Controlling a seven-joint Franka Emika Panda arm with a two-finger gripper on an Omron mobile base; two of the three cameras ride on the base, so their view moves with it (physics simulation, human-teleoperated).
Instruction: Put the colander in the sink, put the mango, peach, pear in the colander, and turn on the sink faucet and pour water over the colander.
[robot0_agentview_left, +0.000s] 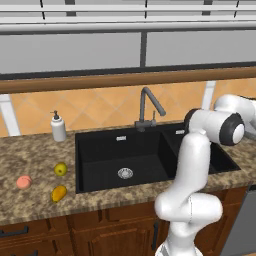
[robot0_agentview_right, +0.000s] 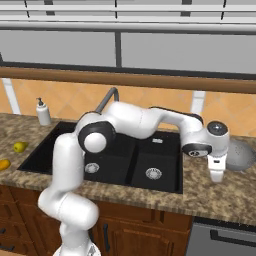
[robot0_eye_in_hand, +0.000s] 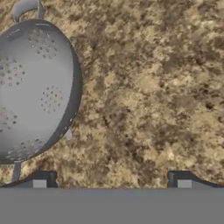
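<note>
Hand view: jaws (robot0_eye_in_hand: 112, 180) spread wide and empty above bare speckled worktop (robot0_eye_in_hand: 148, 87), the colander (robot0_eye_in_hand: 33, 89) lying just beside them. Right base view places the colander (robot0_agentview_right: 242, 155) on the worktop right of the sink (robot0_agentview_right: 145, 160), fruit well apart on the left.

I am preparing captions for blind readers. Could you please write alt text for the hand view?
A light grey colander, dotted with small holes, sits on a speckled brown stone counter at the left of the view. The open gripper hovers over bare counter beside it, not touching it, with its two dark fingertips at the bottom.
</note>
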